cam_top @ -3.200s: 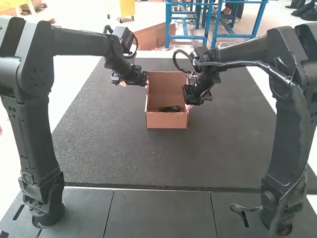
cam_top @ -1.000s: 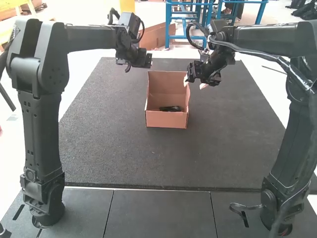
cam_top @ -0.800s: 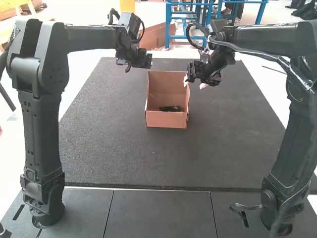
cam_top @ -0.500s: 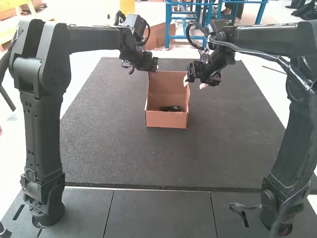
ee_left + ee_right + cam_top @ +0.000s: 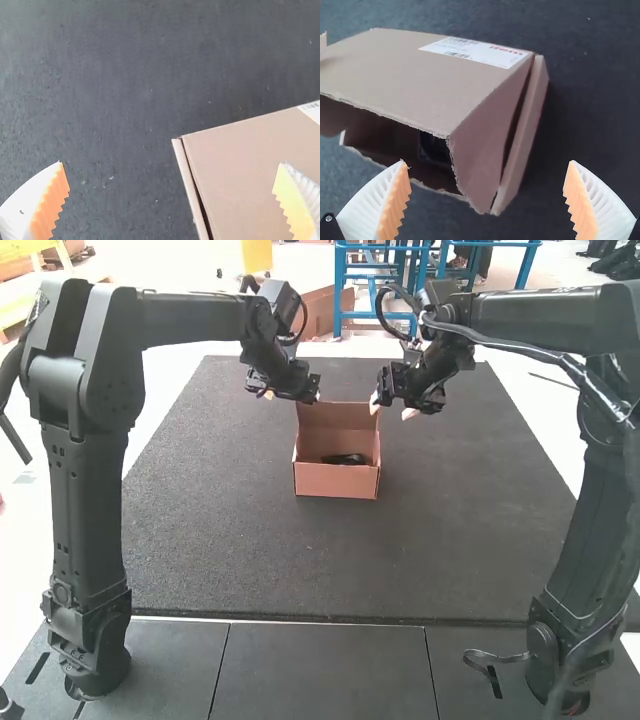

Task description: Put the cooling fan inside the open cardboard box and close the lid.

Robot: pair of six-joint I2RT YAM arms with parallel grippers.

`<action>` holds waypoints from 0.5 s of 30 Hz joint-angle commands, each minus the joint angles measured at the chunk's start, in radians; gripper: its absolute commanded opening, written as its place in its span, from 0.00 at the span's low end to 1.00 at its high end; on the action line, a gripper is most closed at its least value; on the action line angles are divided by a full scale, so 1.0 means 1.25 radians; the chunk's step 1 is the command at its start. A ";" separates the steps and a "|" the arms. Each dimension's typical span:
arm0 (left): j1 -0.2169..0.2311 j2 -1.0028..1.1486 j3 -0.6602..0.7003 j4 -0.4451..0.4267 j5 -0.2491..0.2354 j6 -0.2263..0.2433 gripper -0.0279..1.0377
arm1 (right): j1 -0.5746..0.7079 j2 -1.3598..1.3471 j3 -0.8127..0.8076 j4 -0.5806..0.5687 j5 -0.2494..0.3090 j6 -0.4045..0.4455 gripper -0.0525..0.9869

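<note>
Item: cardboard box [image 5: 337, 468], mid-mat, cooling fan [image 5: 343, 459] lying inside. Its lid [image 5: 340, 416] is tilted over the opening, not shut. We judge the board light, stiff and easily creased; press the lid's free edge. Left jaws apart above the lid's corner, right jaws apart beside the box. The worktop [image 5: 200, 520] is matted black, grainy, likely grippy.

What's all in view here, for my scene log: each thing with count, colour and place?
Cardboard box: one, brown, middle of the mat, lid partly lowered.
Cooling fan: one, black, inside the box.
Mat: one, black, under the box.
Panels: three, dark grey, in front of the mat.
Left gripper: one, white with orange pads, at the lid's back left corner, jaws open.
Right gripper: one, white with orange pads, by the box's back right corner, jaws open.
</note>
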 commanded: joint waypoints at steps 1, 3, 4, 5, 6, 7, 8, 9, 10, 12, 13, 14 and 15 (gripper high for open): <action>0.002 0.025 0.019 -0.011 0.001 0.014 0.93 | 0.001 0.010 0.018 0.003 -0.020 0.014 0.72; -0.005 0.025 0.012 -0.018 0.001 0.014 0.93 | -0.001 0.010 0.020 0.003 -0.022 0.019 0.72; -0.007 0.025 0.011 -0.019 0.002 0.014 0.93 | -0.002 0.010 0.020 0.002 -0.022 0.019 0.72; -0.011 0.025 0.009 -0.022 0.001 0.013 0.93 | -0.004 0.008 0.020 0.002 -0.022 0.019 0.72; -0.013 0.025 0.009 -0.024 0.001 0.013 0.93 | -0.007 0.008 0.020 0.002 -0.030 0.021 0.72; -0.014 0.025 0.008 -0.026 0.001 0.013 0.93 | -0.007 0.010 0.020 -0.001 -0.044 0.023 0.72; -0.016 0.025 0.009 -0.026 0.001 0.013 0.93 | -0.008 0.008 0.018 -0.006 -0.054 0.023 0.72; -0.016 0.025 0.009 -0.026 0.001 0.013 0.93 | -0.007 0.008 0.015 -0.013 -0.065 0.023 0.72; -0.016 0.025 0.009 -0.026 0.001 0.013 0.93 | -0.003 0.010 0.011 -0.020 -0.069 0.022 0.72; -0.016 0.025 0.008 -0.026 0.001 0.013 0.93 | -0.002 0.008 -0.002 -0.022 -0.085 0.023 0.72; -0.016 0.025 0.008 -0.028 0.001 0.013 0.93 | -0.001 0.010 -0.005 -0.020 -0.088 0.023 0.72; -0.016 0.025 0.008 -0.030 0.002 0.013 0.93 | -0.001 0.010 -0.008 -0.020 -0.088 0.023 0.72; -0.016 0.025 0.007 -0.034 0.002 0.013 0.93 | -0.001 0.010 -0.010 -0.020 -0.090 0.023 0.72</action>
